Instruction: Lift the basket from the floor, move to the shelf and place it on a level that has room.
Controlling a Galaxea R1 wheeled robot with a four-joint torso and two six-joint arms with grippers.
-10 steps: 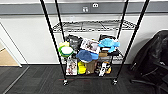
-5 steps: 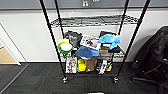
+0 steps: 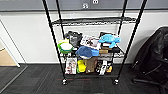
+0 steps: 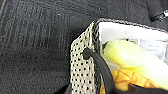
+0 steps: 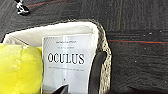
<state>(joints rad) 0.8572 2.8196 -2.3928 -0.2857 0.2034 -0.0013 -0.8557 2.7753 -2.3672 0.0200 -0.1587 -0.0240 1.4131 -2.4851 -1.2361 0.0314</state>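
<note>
Honestly, I am seeing both pincers' fingers, but I cannot tell their grip. I am watching the basket point(image 4: 82, 67) standing on the floor point(image 4: 32, 45), a yellow toy point(image 5: 20, 67) and white box point(image 5: 66, 62) inside. I am not closing in: the shelf point(image 3: 92, 21) is looming no larger than a second ago, that bare level waiting. A dark chair point(image 3: 155, 55) is sitting beside it.

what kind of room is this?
Probably an office or lab storage corner: dark carpet tiles, a black wire rack on casters crowded with toys and boxes against a plain white wall, and a black office chair at the right.
</note>
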